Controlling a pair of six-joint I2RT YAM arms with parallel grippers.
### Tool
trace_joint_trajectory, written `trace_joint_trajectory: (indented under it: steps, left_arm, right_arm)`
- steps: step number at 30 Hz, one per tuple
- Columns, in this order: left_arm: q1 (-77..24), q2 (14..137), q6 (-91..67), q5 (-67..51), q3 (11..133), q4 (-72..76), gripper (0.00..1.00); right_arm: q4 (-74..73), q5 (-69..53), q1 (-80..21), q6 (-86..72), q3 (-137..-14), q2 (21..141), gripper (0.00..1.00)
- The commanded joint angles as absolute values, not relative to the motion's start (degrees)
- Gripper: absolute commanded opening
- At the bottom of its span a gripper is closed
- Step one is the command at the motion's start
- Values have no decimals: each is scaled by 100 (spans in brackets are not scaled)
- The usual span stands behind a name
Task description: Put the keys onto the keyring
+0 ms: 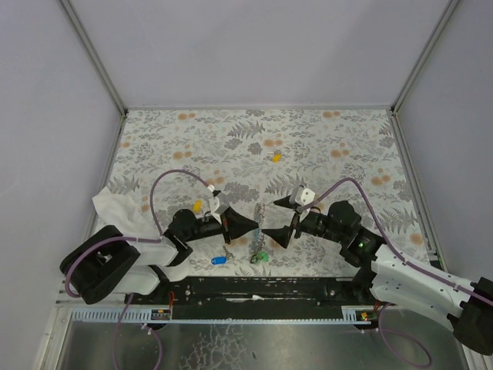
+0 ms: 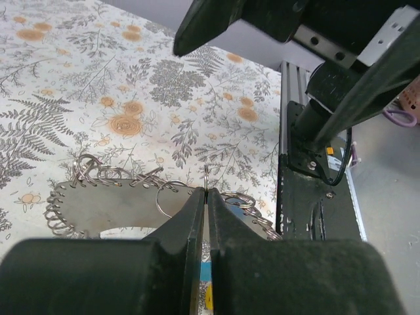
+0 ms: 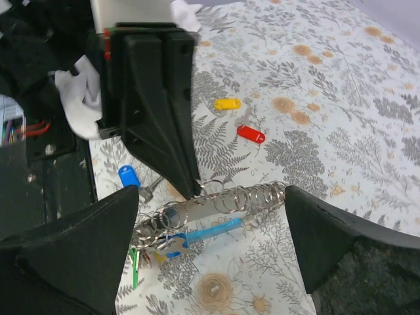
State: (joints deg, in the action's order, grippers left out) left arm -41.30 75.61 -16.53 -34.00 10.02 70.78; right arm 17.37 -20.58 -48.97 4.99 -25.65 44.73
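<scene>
The left fingers (image 2: 199, 209) pinch a thin ring of the keyring (image 3: 223, 200), which is held above the table (image 3: 341, 98). The right fingers (image 3: 328, 236) are wide open. A red key (image 3: 251, 134) lies nearby.

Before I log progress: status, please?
Left claw shut on keyring. Right claw open near it. Red key, yellow key, blue key loose. Nothing blocking.

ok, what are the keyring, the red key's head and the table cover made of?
Keyring: thin silvery loops that glint, likely steel wire; clear plastic cord is possible. Red key head: solid colour, smooth, soft sheen, probably moulded plastic. Table cover: flat matte floral print, no glare; cloth or vinyl, can't tell.
</scene>
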Motion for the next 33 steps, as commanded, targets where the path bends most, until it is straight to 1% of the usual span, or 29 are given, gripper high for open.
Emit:
trace_joint_trajectory:
  steps: [1,3,6,10,11,12,16,17,19,22,27,33]
  left_arm:
    - [-4057,7546,-1956,-3269,876,8404,0]
    - [-4029,7573,-2016,-3301,854,8514,0]
    - [-3987,7586,-2100,-3317,827,8662,0]
    - [-3958,7568,-2113,-3395,835,8693,0]
    - [-3949,7567,-2110,-3415,835,8698,0]
    - [-3936,7585,-2122,-3431,810,8749,0]
    - [-3904,7616,-2135,-3522,800,8836,0]
    - [-3902,7621,-2131,-3553,807,8845,0]
    - [-3894,7635,-2144,-3625,824,8853,0]
    - [-3894,7645,-2136,-3707,843,8856,0]
    - [-3881,7665,-2112,-3760,874,8836,0]
    - [-3885,7709,-2167,-3880,942,8874,0]
  right_arm:
    - [3409,-1155,-4930,-897,-2173,4385,99]
    - [3523,-992,-4923,-895,-2093,4441,99]
    - [3538,-1410,-4915,-548,-2054,4614,100]
    - [3999,-2169,-4684,-417,-1843,4848,90]
    - [4112,-2446,-4558,-422,-1807,4905,87]
    - [4407,-3140,-4321,-431,-1710,5062,76]
    - [4998,-3722,-4047,-449,-1566,5376,54]
    - [5140,-3848,-4003,-468,-1545,5467,51]
    - [5321,-4050,-3938,-465,-1590,5660,49]
    - [5568,-4256,-3891,-482,-1646,5906,48]
    - [5502,-4814,-3885,-475,-1922,6222,46]
    - [5589,-4939,-3885,-502,-2002,6436,30]
